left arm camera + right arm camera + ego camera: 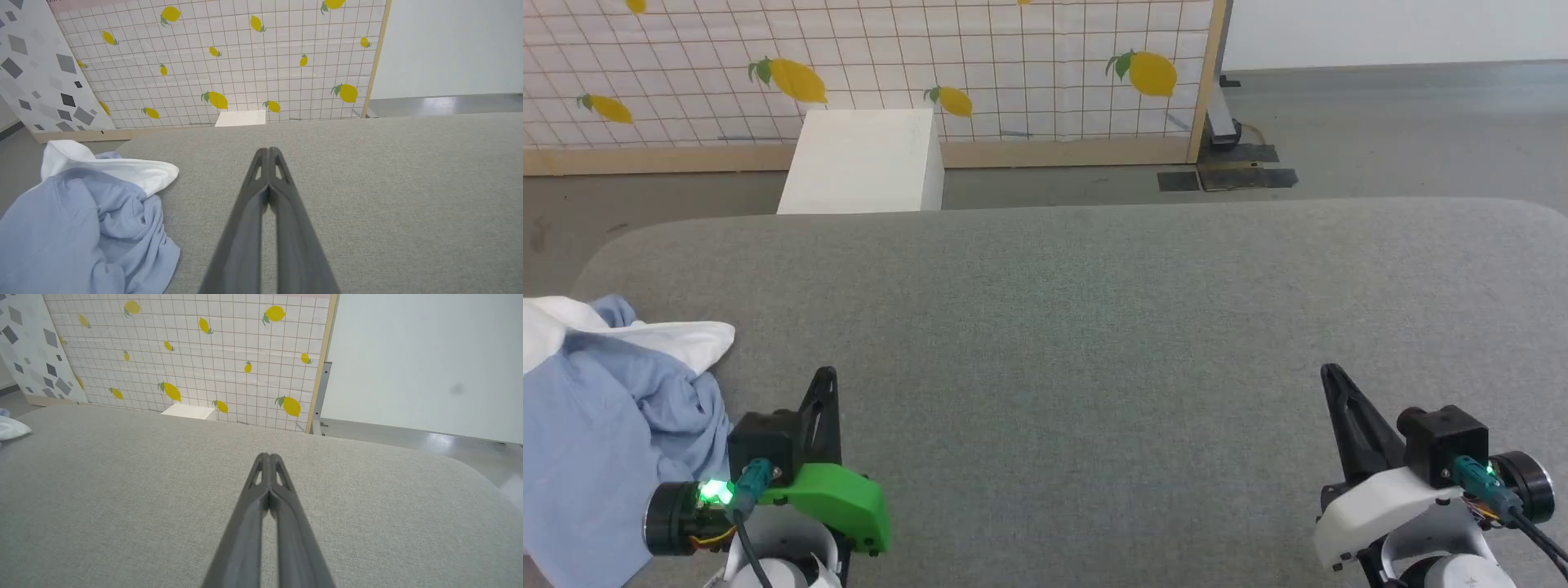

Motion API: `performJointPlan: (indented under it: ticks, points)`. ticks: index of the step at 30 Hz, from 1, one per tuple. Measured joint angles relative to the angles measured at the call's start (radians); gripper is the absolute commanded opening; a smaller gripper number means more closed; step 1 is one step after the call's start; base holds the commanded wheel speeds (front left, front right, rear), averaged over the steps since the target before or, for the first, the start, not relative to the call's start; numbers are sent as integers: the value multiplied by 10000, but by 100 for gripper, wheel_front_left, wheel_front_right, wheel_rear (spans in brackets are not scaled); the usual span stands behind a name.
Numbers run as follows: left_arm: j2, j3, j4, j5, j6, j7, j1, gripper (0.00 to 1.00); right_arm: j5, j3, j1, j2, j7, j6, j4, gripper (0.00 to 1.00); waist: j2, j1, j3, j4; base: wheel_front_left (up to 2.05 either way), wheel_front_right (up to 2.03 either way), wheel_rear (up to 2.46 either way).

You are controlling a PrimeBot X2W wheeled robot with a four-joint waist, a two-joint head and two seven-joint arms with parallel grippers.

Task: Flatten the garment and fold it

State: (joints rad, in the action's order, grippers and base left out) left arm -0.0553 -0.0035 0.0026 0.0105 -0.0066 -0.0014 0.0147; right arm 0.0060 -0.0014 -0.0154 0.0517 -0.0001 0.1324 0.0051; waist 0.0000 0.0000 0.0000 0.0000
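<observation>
The garment (596,416) is a light blue shirt with a white collar, lying crumpled at the left edge of the grey fabric table (1094,327). In the left wrist view the garment (81,220) bunches at the lower left, white collar on top. My left gripper (827,377) is shut and empty, hovering just right of the garment; its tips (268,152) press together. My right gripper (1331,374) is also shut and empty over bare table at the lower right, its tips (268,457) closed. A white corner of the garment (10,428) peeks in at the right wrist view's left edge.
A white box (866,159) stands on the floor behind the table's far edge. A lemon-patterned grid panel (890,65) with a wooden frame closes off the back. Grey floor (1380,131) lies to the far right. The table's corners are rounded.
</observation>
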Motion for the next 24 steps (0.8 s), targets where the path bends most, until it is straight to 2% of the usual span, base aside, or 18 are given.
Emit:
performJointPlan:
  ticks: [21, 22, 24]
  points:
    - [0, 0, 0, 0, 0, 0, 0, 0, 0, 0, 0, 0, 0, 0, 0, 0, 0, 0, 0, 0, 0, 0, 0]
    - [0, 0, 0, 0, 0, 0, 0, 100, 0, 0, 0, 0, 0, 0, 0, 100, 0, 0, 0, 0, 0, 0, 0]
    - [-2, -17, 2, 4, -2, 0, 5, 100, 4, -4, -6, 0, 0, 0, 6, 100, 0, 0, 0, 0, 0, 0, 0]
